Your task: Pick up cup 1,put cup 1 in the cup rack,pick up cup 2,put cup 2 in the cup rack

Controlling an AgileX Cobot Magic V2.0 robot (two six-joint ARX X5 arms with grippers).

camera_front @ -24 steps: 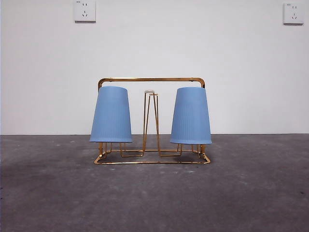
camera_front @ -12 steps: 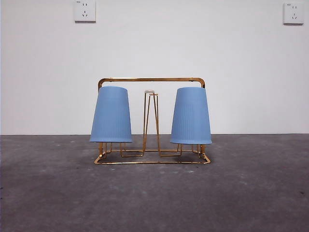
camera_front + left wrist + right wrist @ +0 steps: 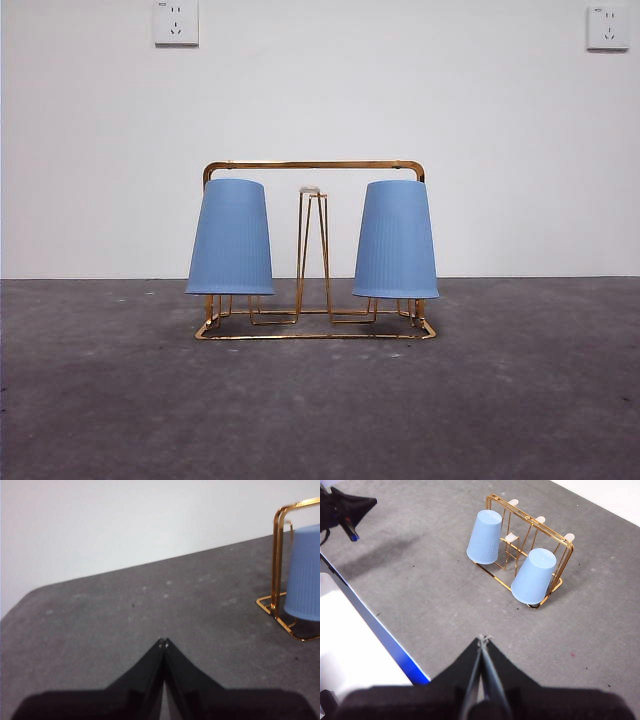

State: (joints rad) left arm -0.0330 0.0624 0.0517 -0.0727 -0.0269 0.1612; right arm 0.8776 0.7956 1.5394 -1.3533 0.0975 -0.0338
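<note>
The gold wire cup rack [image 3: 312, 166] stands at the middle of the grey table. Two blue ribbed cups hang upside down on its prongs: one on the left [image 3: 230, 237], one on the right [image 3: 396, 240]. The right wrist view shows the rack [image 3: 563, 554] from high up with both cups [image 3: 484, 536] [image 3: 534, 576] on it. My right gripper [image 3: 483, 639] is shut and empty, well away from the rack. My left gripper [image 3: 163, 642] is shut and empty, low over the table, with the rack's end [image 3: 278, 555] and one cup [image 3: 305, 573] off to its side.
Two wall sockets [image 3: 176, 22] [image 3: 608, 27] sit on the white wall behind. The table's near edge with a blue strip [image 3: 375, 630] and a white surface beyond it shows in the right wrist view. The other arm's dark tip [image 3: 345, 510] is at that view's corner.
</note>
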